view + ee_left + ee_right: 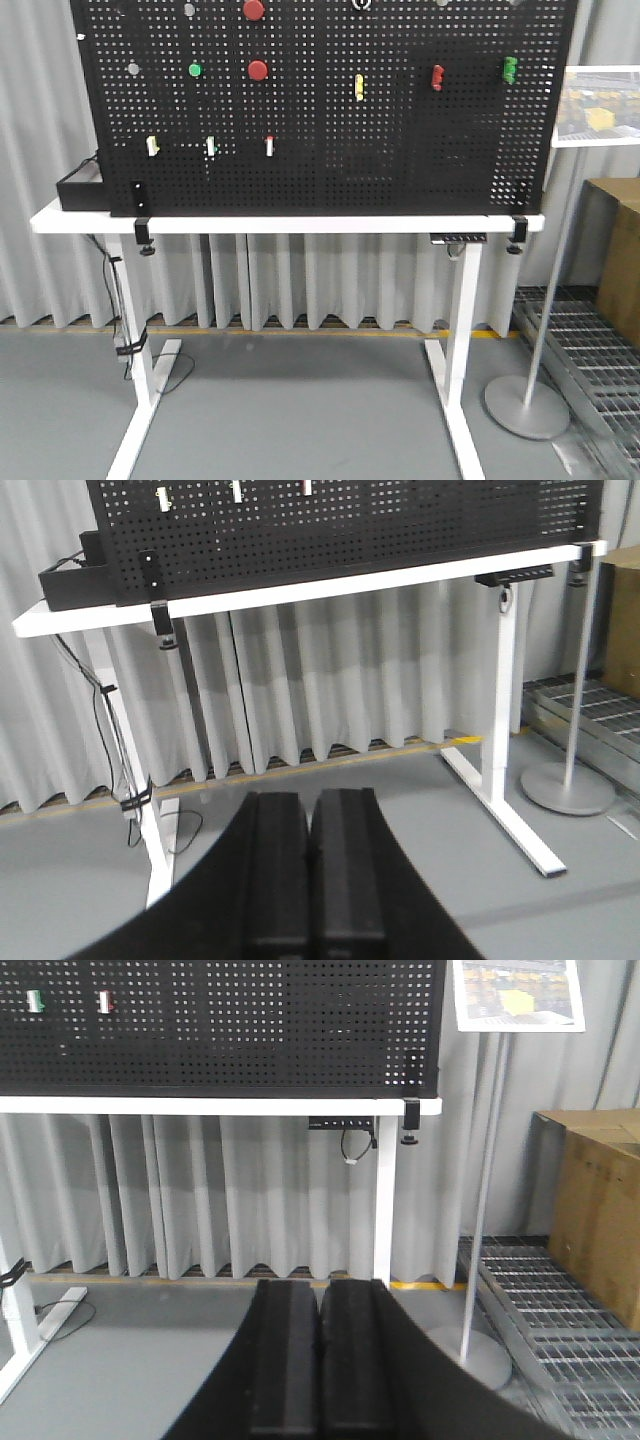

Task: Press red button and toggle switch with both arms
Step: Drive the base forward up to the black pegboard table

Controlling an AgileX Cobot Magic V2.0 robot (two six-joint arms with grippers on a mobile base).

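Observation:
Two round red buttons sit on the black pegboard (330,150): one at the top edge (254,9), which looks slightly bigger, and one below it (258,69). Toggle switches stick out of the board: yellow (359,87), red (437,77) and green (510,69). No arm shows in the front view. My left gripper (312,798) is shut and empty, low and well back from the table. My right gripper (320,1285) is likewise shut and empty. Both red buttons are out of both wrist views.
A small green button (195,69) sits left of the lower red one. Three small rocker switches (210,146) line the board's lower left. The board is clamped to a white table (290,224). A sign stand (527,405) and a cardboard box (600,1210) are on the right.

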